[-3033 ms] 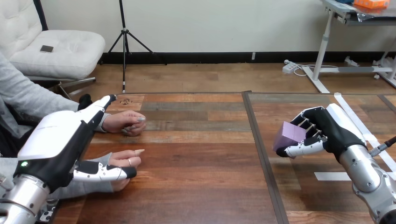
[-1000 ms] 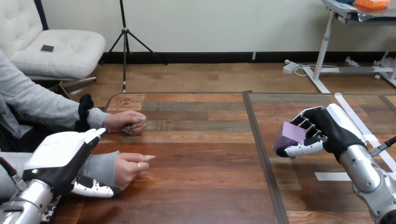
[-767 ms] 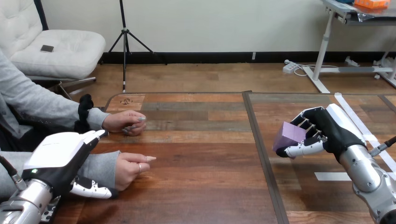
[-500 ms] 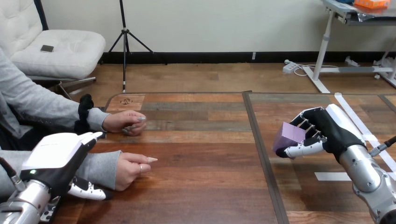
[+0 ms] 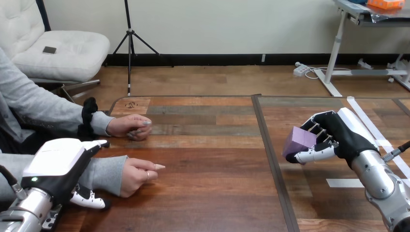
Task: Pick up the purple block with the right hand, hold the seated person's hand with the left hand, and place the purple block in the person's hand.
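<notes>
Purple block [image 5: 299, 139]: clamped in the curled fingers of the right hand [image 5: 341, 133], above the table's right part and well apart from the person's near hand [image 5: 137, 171].

Left hand [image 5: 55, 162]: fingers straight, thumb spread, lying over the grey sleeve behind that near hand. It is not clasped round it.

Step in hand, as judged: taking hold. Close gently round the wrist. The near hand lies loosely curled with no palm showing, so get the palm up before carrying the block across.

Person's far hand [image 5: 129, 126]: resting beyond, apart.

Surface: wooden table [image 5: 208, 159], with a dark seam [image 5: 265, 145] and white tape [image 5: 344, 182] at the right.
</notes>
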Controlling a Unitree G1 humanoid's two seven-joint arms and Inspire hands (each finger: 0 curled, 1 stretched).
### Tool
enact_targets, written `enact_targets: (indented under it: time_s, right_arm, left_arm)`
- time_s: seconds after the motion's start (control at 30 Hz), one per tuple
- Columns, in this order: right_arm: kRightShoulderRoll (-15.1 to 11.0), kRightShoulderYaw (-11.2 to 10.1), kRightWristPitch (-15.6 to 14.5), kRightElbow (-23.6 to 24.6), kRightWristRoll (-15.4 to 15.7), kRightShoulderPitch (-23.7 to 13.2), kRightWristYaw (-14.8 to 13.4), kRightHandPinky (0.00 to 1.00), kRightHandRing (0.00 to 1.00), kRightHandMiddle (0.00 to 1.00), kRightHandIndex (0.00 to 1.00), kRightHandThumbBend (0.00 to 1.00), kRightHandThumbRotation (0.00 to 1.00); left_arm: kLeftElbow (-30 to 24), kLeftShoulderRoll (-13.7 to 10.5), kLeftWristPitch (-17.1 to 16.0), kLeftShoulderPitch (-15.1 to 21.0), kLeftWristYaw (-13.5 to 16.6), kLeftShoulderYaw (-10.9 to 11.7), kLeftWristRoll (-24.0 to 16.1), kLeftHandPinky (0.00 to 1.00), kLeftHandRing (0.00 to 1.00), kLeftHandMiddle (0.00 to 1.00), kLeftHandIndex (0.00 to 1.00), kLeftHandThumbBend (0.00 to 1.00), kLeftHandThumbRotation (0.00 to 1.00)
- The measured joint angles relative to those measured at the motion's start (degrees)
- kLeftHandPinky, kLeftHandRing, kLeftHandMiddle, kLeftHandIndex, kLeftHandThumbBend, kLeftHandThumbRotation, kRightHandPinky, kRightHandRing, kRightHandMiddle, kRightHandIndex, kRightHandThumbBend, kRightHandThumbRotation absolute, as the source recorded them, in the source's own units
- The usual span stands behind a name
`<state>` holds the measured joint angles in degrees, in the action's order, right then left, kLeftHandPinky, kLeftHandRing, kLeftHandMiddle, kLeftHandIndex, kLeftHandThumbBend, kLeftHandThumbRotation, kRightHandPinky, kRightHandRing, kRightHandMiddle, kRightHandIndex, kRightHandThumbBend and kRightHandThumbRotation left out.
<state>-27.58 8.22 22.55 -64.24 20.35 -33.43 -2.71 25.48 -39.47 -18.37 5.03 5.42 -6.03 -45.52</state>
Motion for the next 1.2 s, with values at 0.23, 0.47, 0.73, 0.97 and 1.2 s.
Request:
enact_targets:
  time_s: [0.23,0.47,0.73,0.97,1.2]
  right_arm:
    - [0.00,-0.01,0.00,0.00,-0.02,0.00,0.00,0.37,0.41,0.45,0.47,0.83,0.00]
    - [0.00,-0.01,0.00,0.00,-0.04,0.00,0.00,0.37,0.40,0.45,0.47,0.82,0.00]
    - [-0.01,-0.04,0.00,0.06,-0.21,0.00,0.15,0.37,0.41,0.45,0.47,0.82,0.00]
    - [-0.01,-0.04,0.00,0.08,-0.20,0.00,0.18,0.37,0.41,0.45,0.47,0.83,0.00]
    - [-0.02,-0.04,0.00,0.19,-0.20,0.00,0.18,0.38,0.41,0.45,0.47,0.83,0.00]
  left_arm:
    - [0.09,-0.11,-0.13,0.38,0.26,-0.53,0.05,0.76,0.81,0.83,0.83,1.00,0.13]
    - [0.10,-0.12,-0.24,1.09,0.56,-1.33,0.02,0.73,0.78,0.81,0.82,1.00,0.08]
    - [1.23,-0.11,-0.86,2.12,3.54,-2.62,-0.36,0.70,0.76,0.79,0.79,1.00,0.03]
    - [3.37,-0.13,-2.86,3.03,7.00,-3.48,-0.36,0.66,0.71,0.74,0.75,1.00,0.00]
    - [5.06,-0.14,-4.78,3.60,10.54,-4.45,-0.60,0.61,0.66,0.68,0.69,1.00,0.00]
